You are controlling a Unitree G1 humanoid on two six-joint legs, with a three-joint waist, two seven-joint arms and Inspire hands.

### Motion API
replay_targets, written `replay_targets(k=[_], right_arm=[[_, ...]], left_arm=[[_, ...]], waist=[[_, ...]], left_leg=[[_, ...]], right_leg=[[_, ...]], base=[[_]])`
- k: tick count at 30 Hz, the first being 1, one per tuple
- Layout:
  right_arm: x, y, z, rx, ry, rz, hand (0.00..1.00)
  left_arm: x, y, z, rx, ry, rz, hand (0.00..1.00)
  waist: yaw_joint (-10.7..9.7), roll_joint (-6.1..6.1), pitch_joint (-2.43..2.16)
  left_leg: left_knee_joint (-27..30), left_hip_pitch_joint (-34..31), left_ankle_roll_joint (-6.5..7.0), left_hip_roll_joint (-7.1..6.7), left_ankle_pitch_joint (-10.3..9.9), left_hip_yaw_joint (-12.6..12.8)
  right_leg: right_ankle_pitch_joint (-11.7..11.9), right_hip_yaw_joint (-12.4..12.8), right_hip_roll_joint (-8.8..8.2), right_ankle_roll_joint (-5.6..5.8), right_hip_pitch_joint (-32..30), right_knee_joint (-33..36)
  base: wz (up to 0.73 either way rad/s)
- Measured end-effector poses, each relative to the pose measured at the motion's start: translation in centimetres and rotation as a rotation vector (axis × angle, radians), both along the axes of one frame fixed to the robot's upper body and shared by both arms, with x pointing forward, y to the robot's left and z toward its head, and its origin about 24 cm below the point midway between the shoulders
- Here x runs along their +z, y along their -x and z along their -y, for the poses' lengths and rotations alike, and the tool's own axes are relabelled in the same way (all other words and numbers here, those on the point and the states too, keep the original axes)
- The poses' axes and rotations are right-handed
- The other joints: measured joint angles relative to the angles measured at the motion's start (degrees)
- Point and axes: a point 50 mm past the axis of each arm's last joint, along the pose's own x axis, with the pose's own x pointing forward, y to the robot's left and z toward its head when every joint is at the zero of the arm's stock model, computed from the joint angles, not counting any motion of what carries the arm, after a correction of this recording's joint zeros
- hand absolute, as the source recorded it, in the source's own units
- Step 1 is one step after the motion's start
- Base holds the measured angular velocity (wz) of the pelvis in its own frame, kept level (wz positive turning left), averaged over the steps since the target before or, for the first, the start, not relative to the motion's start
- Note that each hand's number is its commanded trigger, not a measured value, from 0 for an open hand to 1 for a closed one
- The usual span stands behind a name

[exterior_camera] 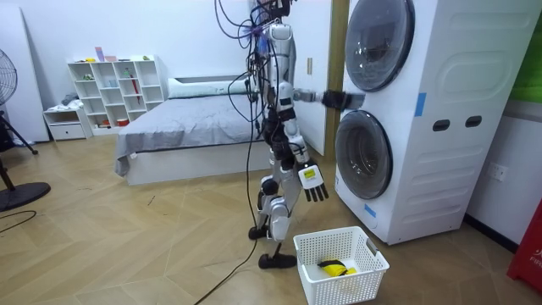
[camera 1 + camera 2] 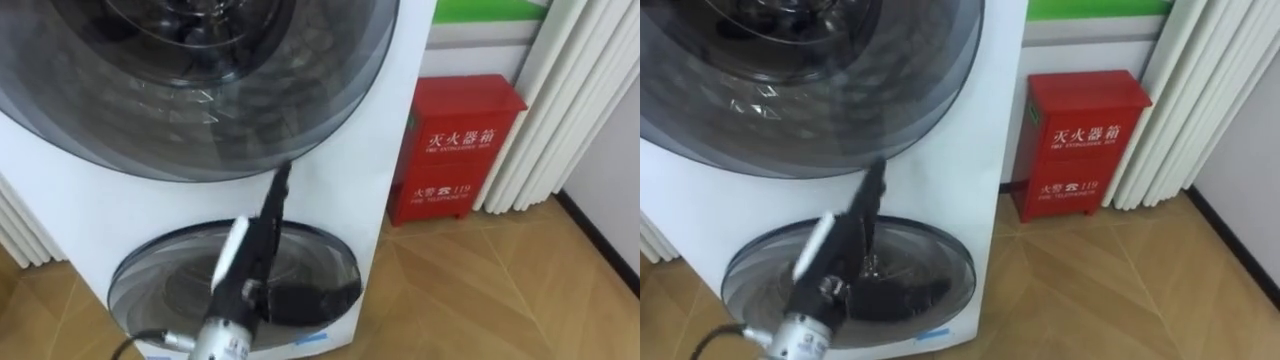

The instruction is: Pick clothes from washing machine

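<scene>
Fingers of my left hand look straight and empty, tips at 6 o'clock of the white stacked washing machine's upper round smoked-glass door; right hand hangs slack; clothes unseen behind glass, likely soft, damp-heavy, so I'd grab a bunched fold.

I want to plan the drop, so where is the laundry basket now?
In the room view the white basket stands on the floor, low in the middle, beside the robot's feet and before the washing machine.

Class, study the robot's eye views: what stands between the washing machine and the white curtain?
A red cabinet stands between the washing machine and the white curtain. Both eye views show it.
</scene>
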Motion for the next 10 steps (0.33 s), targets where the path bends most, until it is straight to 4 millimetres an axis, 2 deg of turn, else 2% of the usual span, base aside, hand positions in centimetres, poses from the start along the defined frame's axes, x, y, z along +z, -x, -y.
replay_targets(k=[1, 2, 4, 5, 6, 7, 8, 10], right_arm=[[0.0, 0.1, 0.0, -0.006, -0.002, -0.007, 0.00], [-0.1, 0.4, 0.1, -0.021, -0.005, -0.015, 0.00], [-0.1, 0.9, 0.1, -0.049, -0.019, -0.020, 0.00], [-0.1, 0.9, 0.1, -0.058, -0.022, -0.022, 0.00], [-0.1, 1.2, 0.2, -0.069, -0.022, -0.029, 0.00], [-0.2, 1.4, 0.3, -0.076, -0.021, -0.033, 0.00], [-0.2, 1.9, 0.4, -0.097, -0.024, -0.044, 0.00], [-0.3, 2.7, 0.6, -0.118, -0.031, -0.061, 0.00]], left_arm=[[-1.5, 0.7, -0.6, 0.019, -0.022, -0.067, 0.00], [-4.4, 2.3, -2.0, 0.061, -0.078, -0.200, 0.00], [-9.4, 6.8, -5.5, 0.166, -0.185, -0.475, 0.00], [-10.3, 8.2, -6.6, 0.209, -0.201, -0.542, 0.00], [-11.7, 11.0, -8.6, 0.297, -0.230, -0.665, 0.00], [-12.2, 12.1, -9.5, 0.340, -0.245, -0.717, 0.00], [-12.8, 14.2, -11.2, 0.423, -0.270, -0.800, 0.00], [-13.2, 18.1, -13.6, 0.552, -0.345, -0.927, 0.00]], waist=[[0.36, -0.02, 0.00], [0.66, -0.16, -0.03], [1.04, -0.28, -0.17], [1.13, -0.32, -0.20], [1.49, -0.46, -0.33], [1.67, -0.44, -0.36], [2.67, 0.04, -0.16], [4.15, 0.20, -0.66]], left_leg=[[-0.06, 0.18, 0.00, 0.02, 0.00, 0.12], [-0.31, 0.49, -0.01, 0.08, 0.00, 0.17], [-0.52, 0.51, -0.68, 0.55, -0.46, 0.26], [-0.59, 0.61, -0.84, 0.68, -0.60, 0.36], [-0.63, 0.80, -0.98, 0.85, -0.77, 0.40], [-0.63, 0.93, -1.05, 0.96, -0.92, 0.42], [-0.78, 1.38, -1.04, 1.48, -1.72, 0.48], [-0.88, 1.92, -1.06, 1.80, -2.19, 0.64]], right_leg=[[0.00, 0.14, 0.05, 0.00, 0.07, -0.03], [-0.07, 0.22, 0.16, -0.11, 0.13, -0.03], [-0.08, 0.26, 0.68, -0.19, -0.04, -0.08], [-0.06, 0.23, 0.83, -0.24, -0.04, -0.11], [0.02, 0.26, 1.01, -0.36, -0.04, -0.13], [0.06, 0.25, 1.15, -0.43, 0.03, -0.15], [0.09, 0.27, 1.67, -0.49, 0.06, -0.17], [0.16, 0.29, 1.98, -0.61, 0.45, -0.06]], base=[[-0.24], [-0.16], [-0.05], [-0.03], [-0.04], [-0.05], [-0.05], [-0.06]])
